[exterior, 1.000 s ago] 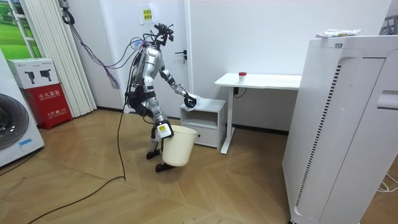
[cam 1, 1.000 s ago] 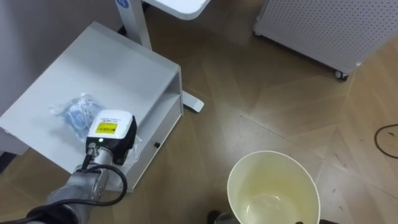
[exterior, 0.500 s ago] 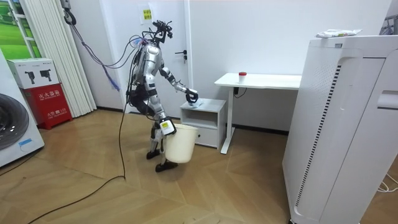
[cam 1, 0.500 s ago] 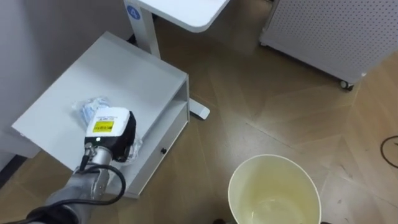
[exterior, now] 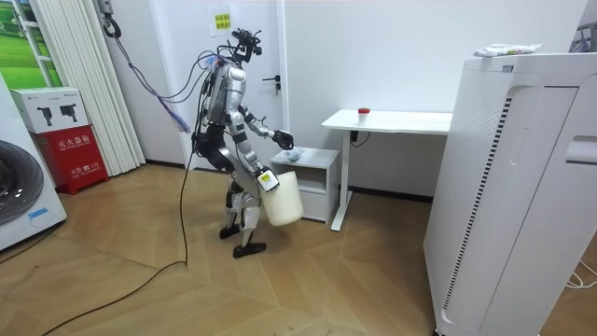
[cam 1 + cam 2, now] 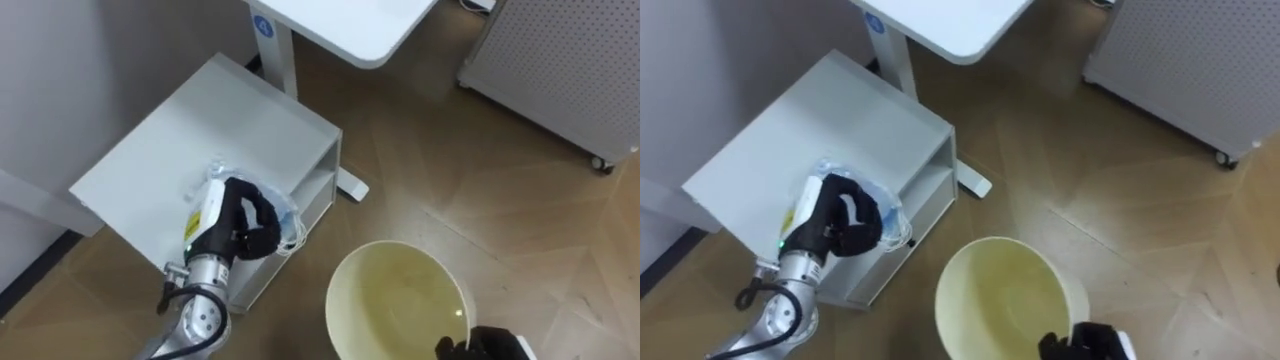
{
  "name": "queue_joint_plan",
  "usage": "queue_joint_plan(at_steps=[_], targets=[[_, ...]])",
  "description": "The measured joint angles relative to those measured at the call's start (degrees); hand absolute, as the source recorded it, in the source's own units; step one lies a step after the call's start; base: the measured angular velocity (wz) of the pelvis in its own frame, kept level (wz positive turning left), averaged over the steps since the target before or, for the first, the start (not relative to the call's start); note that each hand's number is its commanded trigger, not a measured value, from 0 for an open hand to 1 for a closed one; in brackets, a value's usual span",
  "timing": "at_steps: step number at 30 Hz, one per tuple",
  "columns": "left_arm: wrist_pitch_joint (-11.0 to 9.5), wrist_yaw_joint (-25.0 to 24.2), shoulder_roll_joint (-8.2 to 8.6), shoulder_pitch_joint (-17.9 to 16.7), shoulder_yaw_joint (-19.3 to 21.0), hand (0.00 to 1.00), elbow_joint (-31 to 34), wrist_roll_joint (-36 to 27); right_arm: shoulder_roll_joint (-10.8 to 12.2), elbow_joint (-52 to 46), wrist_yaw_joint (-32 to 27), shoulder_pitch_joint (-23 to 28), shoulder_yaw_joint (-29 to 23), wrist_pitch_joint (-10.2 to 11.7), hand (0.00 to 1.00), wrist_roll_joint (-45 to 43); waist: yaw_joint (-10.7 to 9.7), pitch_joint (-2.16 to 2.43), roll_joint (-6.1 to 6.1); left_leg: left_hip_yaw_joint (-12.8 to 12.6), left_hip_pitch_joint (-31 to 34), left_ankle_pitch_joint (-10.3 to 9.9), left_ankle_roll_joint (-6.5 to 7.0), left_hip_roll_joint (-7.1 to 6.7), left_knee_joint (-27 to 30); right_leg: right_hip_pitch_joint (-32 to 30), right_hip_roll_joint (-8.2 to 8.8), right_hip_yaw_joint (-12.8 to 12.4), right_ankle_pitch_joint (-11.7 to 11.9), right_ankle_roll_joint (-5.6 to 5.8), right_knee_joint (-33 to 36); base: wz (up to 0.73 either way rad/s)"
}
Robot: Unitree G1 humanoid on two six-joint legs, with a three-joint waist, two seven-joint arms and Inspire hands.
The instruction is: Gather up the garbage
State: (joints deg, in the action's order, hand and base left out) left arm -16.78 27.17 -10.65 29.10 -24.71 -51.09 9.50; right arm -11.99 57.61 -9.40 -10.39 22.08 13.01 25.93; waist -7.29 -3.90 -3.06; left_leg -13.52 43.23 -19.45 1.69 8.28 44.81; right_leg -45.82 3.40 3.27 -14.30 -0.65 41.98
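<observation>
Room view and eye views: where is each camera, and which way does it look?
Left eye view: on the robot's head, looking down at the cabinet; left hand grasps the plastic bag, right hand holds the bucket.
Right eye view: just beside it, same scene and hands.
Room view: across the room, facing the whole robot by the desk.
All share cabinet and bucket.

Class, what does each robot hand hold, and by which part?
Left hand curls round the middle of the plastic bag on the white cabinet. Right hand carries the yellow bin by its rim.
</observation>
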Motion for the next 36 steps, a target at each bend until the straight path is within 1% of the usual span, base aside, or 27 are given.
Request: queue_joint_plan(at_steps=[1, 3, 6, 8, 10, 12, 15, 16, 18, 21, 23, 24, 25, 26, 28, 29, 31, 33, 36], targets=[[-0.19, -1.05, 0.03, -1.31, 0.0, 1.0, 1.03, -0.84, 0.7, 0.03, 0.06, -0.26, 0.48, 0.02, 1.0, -0.39, 0.35, 0.3, 0.07, 0.06, -0.13, 0.19, 0.08, -0.04, -0.14, 0.26, 0.05, 0.13, 0.18, 0.08, -0.37, 0.05], [-0.27, -2.6, 0.07, -2.63, -0.01, 1.0, 2.19, -2.82, 1.55, 0.28, 0.29, -0.91, 0.48, -0.06, 1.0, -1.2, 0.58, 0.3, 0.08, 0.23, -0.4, 0.26, 0.2, -0.03, -0.16, 0.83, 0.37, 0.7, 0.21, 0.13, -0.64, 0.1], [-0.68, -4.4, 0.28, -4.14, -0.33, 1.0, 4.06, -5.2, 1.7, 0.56, 1.77, -1.15, 1.59, -0.44, 1.0, -2.05, 1.52, 0.31, 0.1, 0.3, -0.93, 0.52, 0.63, -0.2, -1.24, 1.61, 0.71, 0.88, 0.6, 0.52, -1.55, 0.05], [-0.84, -5.44, 0.26, -4.96, -0.28, 1.0, 4.97, -6.33, 1.98, 1.4, 2.9, -1.49, 2.1, -0.61, 1.0, -2.53, 1.75, 0.31, 0.1, 0.24, -1.0, 0.59, 0.76, -0.25, -1.41, 1.87, 0.72, 0.87, 0.83, 0.74, -1.95, 0.0], [-0.93, -7.37, 0.42, -6.36, -0.27, 1.0, 7.46, -7.61, 2.13, 2.68, 4.67, -1.84, 2.11, -0.79, 1.0, -3.01, 2.33, 0.31, 0.1, 0.11, -0.97, 0.75, 1.05, -0.53, -1.76, 1.82, 0.73, 0.89, 1.11, 0.92, -2.25, 0.0], [-0.95, -8.72, 0.55, -7.13, -0.26, 1.0, 9.03, -7.73, 2.12, 2.7, 5.16, -1.91, 1.96, -1.21, 1.0, -3.14, 2.7, 0.31, 0.1, 0.04, -1.0, 0.93, 1.35, -1.05, -2.34, 1.64, 1.09, 0.85, 1.21, 1.08, -2.25, 0.06], [-1.09, -10.59, 0.69, -10.19, -0.28, 1.0, 11.33, -7.71, 2.15, 2.79, 6.06, -1.98, 1.68, -1.78, 1.0, -5.16, 3.22, 0.35, 0.13, -0.59, -2.13, 1.02, 1.51, -1.32, -3.19, 2.24, 1.14, 0.13, 1.4, 1.37, -2.63, -0.05], [-1.09, -11.58, 0.85, -11.52, -0.28, 1.0, 11.62, -7.75, 2.15, 2.88, 6.56, -1.9, 1.66, -1.86, 1.0, -5.59, 3.3, 0.37, 0.1, -0.76, -2.67, 1.04, 1.52, -1.36, -3.53, 2.67, 1.13, 0.03, 1.43, 1.43, -2.95, -0.07], [-1.09, -13.26, 1.11, -12.87, -0.31, 1.0, 11.71, -7.74, 2.16, 2.87, 7.24, -1.92, 1.64, -1.87, 1.0, -5.75, 3.39, 0.53, 0.19, -0.76, -2.78, 1.04, 1.51, -1.35, -3.63, 2.81, 1.11, 0.07, 1.44, 1.44, -3.07, 0.0], [-1.09, -15.78, 1.8, -13.95, -0.5, 1.0, 11.72, -7.74, 2.18, 2.84, 7.59, -1.74, 1.4, -1.88, 1.0, -6.19, 3.78, 0.58, 0.23, -0.82, -2.71, 1.04, 1.52, -1.36, -3.67, 2.76, 1.14, 0.07, 1.48, 1.49, -3.19, 0.0], [-1.09, -17.03, 2.34, -14.36, -0.97, 1.0, 11.72, -7.75, 2.16, 2.82, 7.59, -1.62, 1.26, -1.88, 1.0, -6.25, 4.34, 0.92, 0.41, -0.88, -2.72, 1.04, 1.52, -1.38, -3.78, 2.72, 1.14, 0.06, 1.49, 1.5, -3.23, 0.0], [-1.09, -17.83, 2.57, -14.95, -1.2, 1.0, 11.73, -7.75, 2.2, 2.83, 7.67, -0.92, 1.28, -1.88, 1.0, -6.25, 4.51, 1.5, 0.55, -0.88, -2.75, 1.04, 1.51, -1.39, -3.9, 2.73, 1.11, 0.06, 1.49, 1.48, -3.33, 0.0], [-1.09, -18.47, 2.59, -15.8, -1.55, 1.0, 11.83, -7.73, 2.17, 2.83, 7.88, -0.69, 1.27, -1.88, 1.0, -6.3, 4.64, 2.19, 0.7, -0.88, -2.93, 1.09, 1.45, -1.53, -4.19, 2.82, 1.12, 0.02, 1.52, 1.49, -3.51, 0.0], [-1.09, -18.97, 2.56, -16.29, -1.54, 1.0, 12.05, -7.73, 2.14, 2.88, 8.05, -0.49, 1.26, -1.88, 1.0, -6.43, 4.64, 2.38, 0.76, -0.88, -3.08, 1.12, 1.42, -1.69, -4.33, 2.95, 1.12, 0.01, 1.55, 1.5, -3.61, 0.0], [-1.09, -20.72, 2.09, -18.45, -1.6, 1.0, 13.82, -7.8, 1.98, 3.38, 8.36, 0.01, 1.26, -1.85, 1.0, -6.59, 4.66, 2.45, 0.83, -0.91, -4.28, 1.42, 1.38, -2.0, -5.25, 4.09, 1.1, 0.04, 1.98, 1.58, -4.56, -0.04], [-1.09, -21.25, 1.93, -18.86, -1.61, 1.0, 14.26, -7.88, 1.97, 3.73, 8.41, -0.02, 1.26, -1.83, 1.0, -6.46, 4.68, 2.45, 0.83, -0.93, -4.46, 1.46, 1.4, -2.0, -5.44, 4.27, 1.12, 0.04, 2.02, 1.61, -4.73, -0.03], [-1.08, -22.84, 0.99, -20.24, -2.13, 1.0, 16.35, -9.75, 1.92, 4.7, 8.41, -0.22, 1.21, -1.85, 1.0, -6.1, 4.75, 2.44, 0.83, -1.04, -4.8, 1.49, 1.42, -1.98, -5.65, 4.62, 1.1, 0.03, 2.22, 1.64, -5.14, -0.03], [-1.08, -24.02, 0.45, -20.54, -2.45, 1.0, 16.86, -10.9, 1.81, 4.94, 8.6, -0.34, 0.9, -1.85, 1.0, -6.12, 4.77, 2.43, 0.85, -1.04, -4.87, 1.54, 1.51, -1.99, -5.81, 4.67, 1.14, -0.03, 2.3, 1.7, -5.21, 0.0], [-1.08, -25.84, 0.08, -20.63, -2.42, 1.0, 17.07, -14.88, 1.25, 6.35, 9.24, -0.83, 0.32, -1.8, 1.0, -6.02, 5.2, 2.4, 0.84, -1.19, -4.88, 1.64, 1.62, -2.01, -5.99, 4.66, 1.38, 0.07, 2.34, 1.74, -5.26, 0.0]])
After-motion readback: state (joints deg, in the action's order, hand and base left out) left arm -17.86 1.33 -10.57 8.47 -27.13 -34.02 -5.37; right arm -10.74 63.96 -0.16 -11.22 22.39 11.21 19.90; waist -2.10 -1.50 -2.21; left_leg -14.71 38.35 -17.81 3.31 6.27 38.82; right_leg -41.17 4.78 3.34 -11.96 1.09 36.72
